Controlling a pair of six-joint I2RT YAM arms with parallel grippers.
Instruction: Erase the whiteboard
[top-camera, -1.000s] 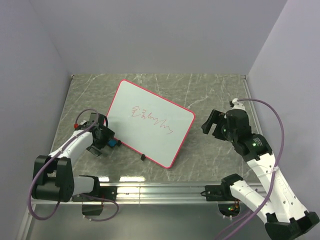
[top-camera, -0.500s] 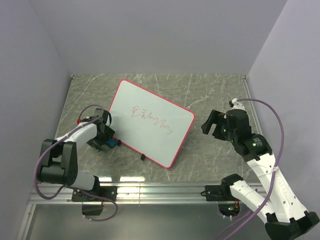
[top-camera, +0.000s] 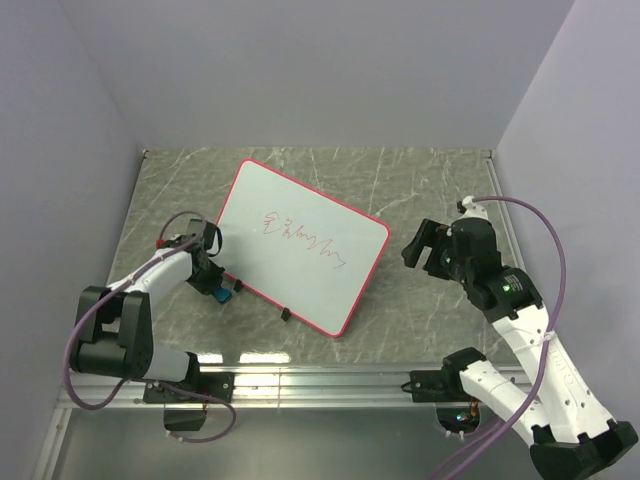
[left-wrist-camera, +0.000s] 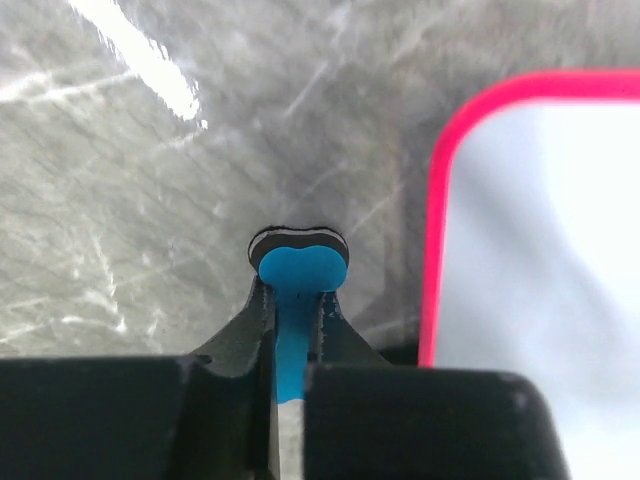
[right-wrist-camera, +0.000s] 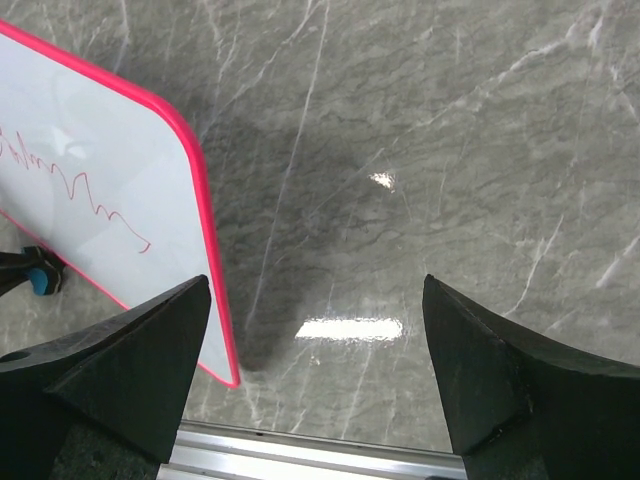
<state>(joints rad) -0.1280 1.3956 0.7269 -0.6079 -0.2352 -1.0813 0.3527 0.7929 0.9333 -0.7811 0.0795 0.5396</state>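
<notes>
Whiteboard (top-camera: 300, 245) sits mid-table, turned askew, with red scribbles (top-camera: 305, 240) across it. Just beside its near left edge, the left gripper (left-wrist-camera: 297, 300) pinches a blue eraser (left-wrist-camera: 298, 268) tight. To the right, well apart from the board, the right gripper (top-camera: 425, 252) hangs over the grey table (top-camera: 420, 190), its jaws spread wide and holding nothing.

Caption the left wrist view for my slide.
Left fingers clamp a small blue eraser beside the red-rimmed white whiteboard on grey marble table.

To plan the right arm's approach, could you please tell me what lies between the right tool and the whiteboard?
Nothing stands there: only bare grey marble tabletop separates the right tool from the whiteboard, as the top external view shows.
</notes>
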